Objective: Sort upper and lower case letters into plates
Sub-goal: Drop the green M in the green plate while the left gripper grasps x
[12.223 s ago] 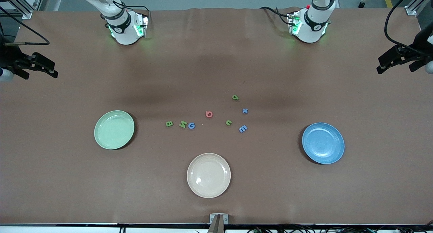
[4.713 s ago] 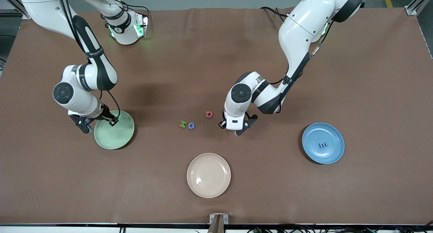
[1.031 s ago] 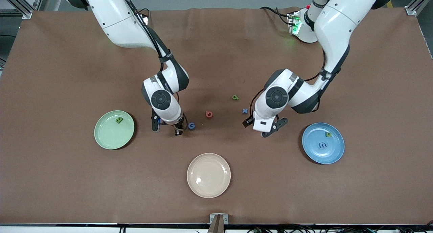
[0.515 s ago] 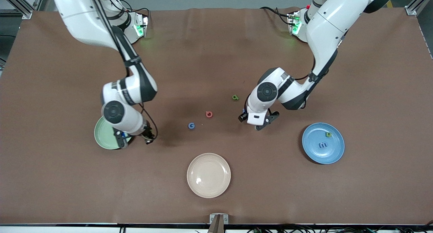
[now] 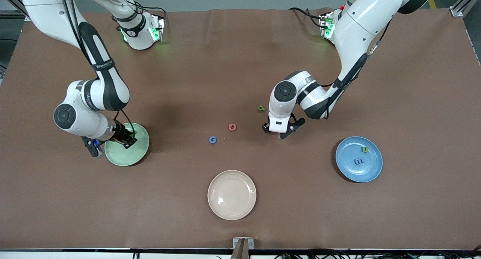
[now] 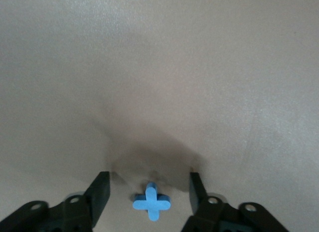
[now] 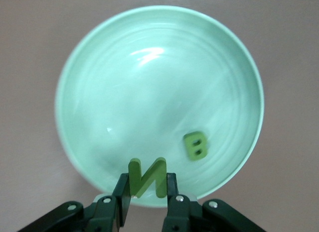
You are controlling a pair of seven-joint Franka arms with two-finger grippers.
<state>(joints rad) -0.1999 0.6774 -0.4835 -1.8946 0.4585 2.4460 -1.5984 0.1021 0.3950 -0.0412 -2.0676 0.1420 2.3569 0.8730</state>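
My right gripper (image 7: 147, 189) is shut on a green letter N (image 7: 147, 176), held upright over the rim of the pale green plate (image 7: 99, 67). A green B (image 7: 195, 145) lies in that plate. In the front view the right gripper (image 5: 127, 141) hangs over the pale green plate (image 5: 127, 158). My left gripper (image 6: 148, 192) is open and low over the table, with a blue x (image 6: 151, 204) lying between its fingers (image 6: 99, 192), untouched. The left gripper (image 5: 275, 131) is mid-table. The blue plate (image 5: 347, 153) holds a blue letter (image 5: 359, 161) and a green letter (image 5: 364, 149).
Loose on the table are a green letter (image 5: 261, 108), a red letter (image 5: 232, 127) and a blue G (image 5: 212, 139). A beige plate (image 5: 232, 194) sits nearer the front camera, between the two coloured plates.
The right arm lifted the green N from beside the blue G and swung it to over the pale green plate. The left gripper moved from high above the table to the blue x, its fingers narrowing.
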